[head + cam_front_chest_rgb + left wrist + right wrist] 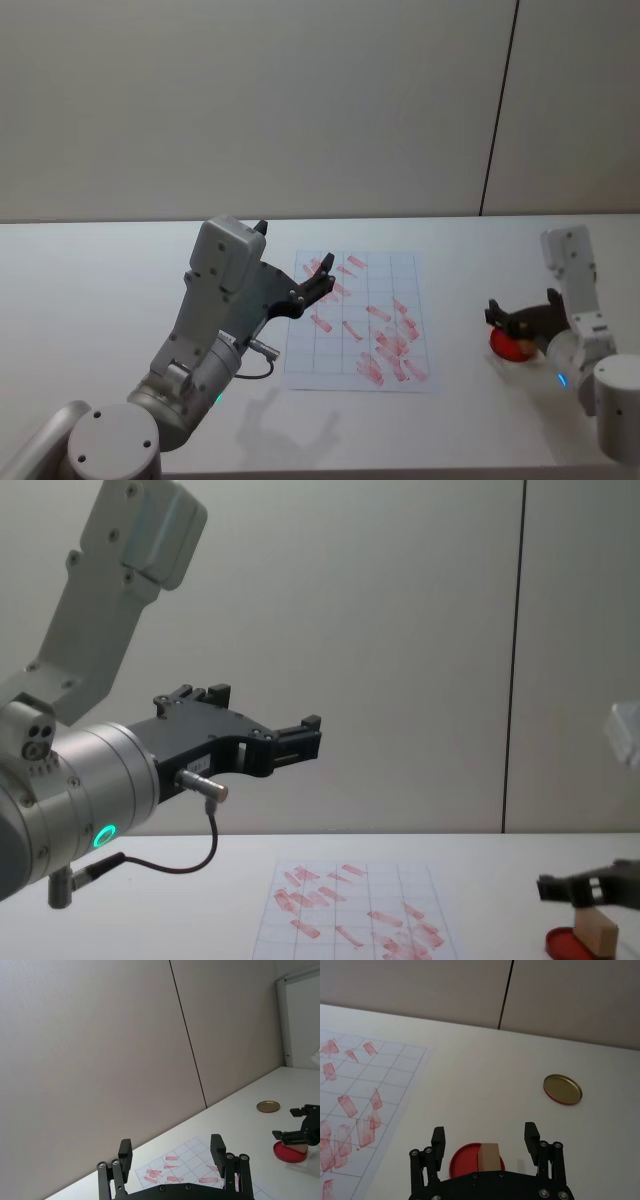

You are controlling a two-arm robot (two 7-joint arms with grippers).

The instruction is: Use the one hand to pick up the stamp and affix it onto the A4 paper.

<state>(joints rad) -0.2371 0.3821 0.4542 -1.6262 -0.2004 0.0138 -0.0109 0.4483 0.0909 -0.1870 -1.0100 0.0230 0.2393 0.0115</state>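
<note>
Looming largest in the chest view, the left gripper [300, 742] hung raised above the table [100, 300], its 2 fingers spread and holding nothing; it looked idle, well clear of the work.

Below it lay the A4 paper [360, 320], flat on the table between the 2 arms and already crowded with red marks (their number was too blurred to count). Which of those belonged to this attempt could not be told.

Off to the robot's right of the sheet, the right gripper [484, 1141] sat low over the red ink pad [462, 1160], fingers parted on either side of the stamp [488, 1156]. That small wooden block stood upright on the pad, and neither finger appeared to touch it.

Farther back on the table rested a gold round lid [562, 1089], well apart from everything else.

So the task seemed nearly over: the stamp was no longer gripped. Closing on it, carrying it to the paper and pressing it down all appeared to be done.
</note>
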